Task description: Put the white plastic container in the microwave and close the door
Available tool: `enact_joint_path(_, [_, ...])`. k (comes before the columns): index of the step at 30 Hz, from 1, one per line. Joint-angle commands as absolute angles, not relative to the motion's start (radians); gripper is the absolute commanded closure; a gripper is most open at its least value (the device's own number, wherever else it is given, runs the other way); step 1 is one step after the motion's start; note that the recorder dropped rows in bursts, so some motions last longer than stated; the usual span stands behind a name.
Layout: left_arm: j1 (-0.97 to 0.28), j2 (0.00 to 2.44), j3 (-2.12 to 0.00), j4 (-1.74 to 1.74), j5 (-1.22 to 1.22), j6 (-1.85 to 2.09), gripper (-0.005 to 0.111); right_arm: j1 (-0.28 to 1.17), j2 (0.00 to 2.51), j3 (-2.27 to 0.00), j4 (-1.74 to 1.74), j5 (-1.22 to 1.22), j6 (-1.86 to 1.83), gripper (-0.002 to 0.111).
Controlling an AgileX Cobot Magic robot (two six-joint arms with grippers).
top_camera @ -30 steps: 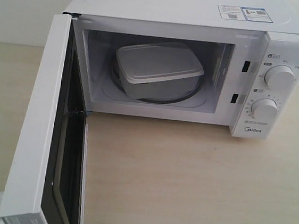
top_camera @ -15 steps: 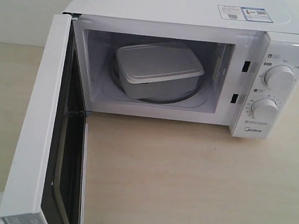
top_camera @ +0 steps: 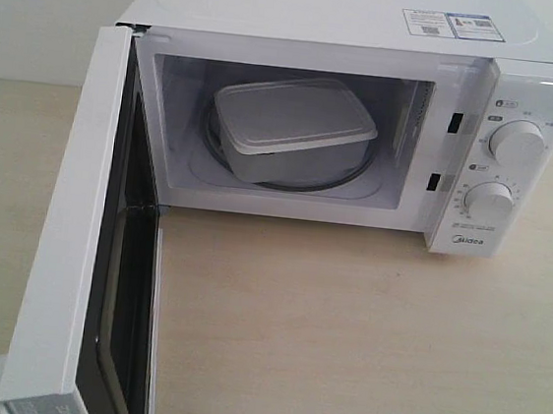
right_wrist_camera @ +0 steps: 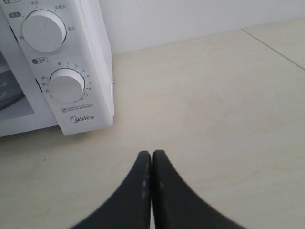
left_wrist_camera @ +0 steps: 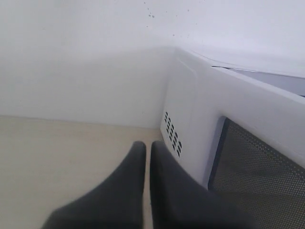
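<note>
Exterior view: looks down on the oven front; door side at 9 o'clock, ctrl panel at 3 o'clock.
Table [top_camera: 361,344]: pale wood-look top, fills the fgd from 4 to 8 o'clock.
Microwave [top_camera: 307,12]: white box at 12 o'clock on the table, cavity open to the cam.
Door [top_camera: 65,244]: wide open, hinged at the cavity's 9 o'clock edge, swung out toward 7 o'clock; dark window on its inner face.
White plastic container [top_camera: 293,122]: inside the cavity, about centre, lid on, turned slightly askew, sitting on the turntable [top_camera: 351,179].
Left gripper [left_wrist_camera: 147,149]: dark fingers closed to a thin slit, nothing btwn them; just beside the oven's side wall w/ vent slots [left_wrist_camera: 172,133] and the door's mesh window.
Right gripper [right_wrist_camera: 151,156]: fingertips pressed together, empty; over bare table, near the ctrl-panel corner.
Upper dial [top_camera: 518,143]: round, white, at 3 o'clock of the cavity; characters around it too small to read.
Lower dial [top_camera: 489,203]: at 6 o'clock of the upper one; right wrist view shows scale digits 1–7 plus 25, 30, 35.
Sticker [top_camera: 449,24]: on the oven top at 1 o'clock, QR code and blue-white panel, text unreadable.
Logo [top_camera: 467,244]: "Midea", at 6 o'clock of the lower dial.
</note>
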State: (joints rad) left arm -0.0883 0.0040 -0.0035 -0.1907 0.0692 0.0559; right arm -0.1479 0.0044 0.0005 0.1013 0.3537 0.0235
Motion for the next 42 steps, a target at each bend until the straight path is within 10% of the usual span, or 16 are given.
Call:
enact_joint_path(1, [-0.091, 0.0, 0.0, -0.203, 0.052, 0.058, 0.102, -0.151, 0.0, 0.0, 0.097, 0.341, 0.021, 0.109])
enact_joint_path(11, [-0.091, 0.0, -0.021, -0.206, -0.236, -0.026, 0.102, -0.144, 0.0, 0.0, 0.097, 0.341, 0.021, 0.109])
enact_joint_path(28, [-0.091, 0.417, -0.534, -0.16, 0.305, -0.026, 0.102, -0.129, 0.0, 0.0, -0.037, 0.303, -0.011, 0.109])
enact_joint_path(42, [-0.091, 0.478, -0.549, -0.16, 0.181, -0.026, 0.102, -0.129, 0.0, 0.0, 0.035, 0.158, 0.026, 0.109])
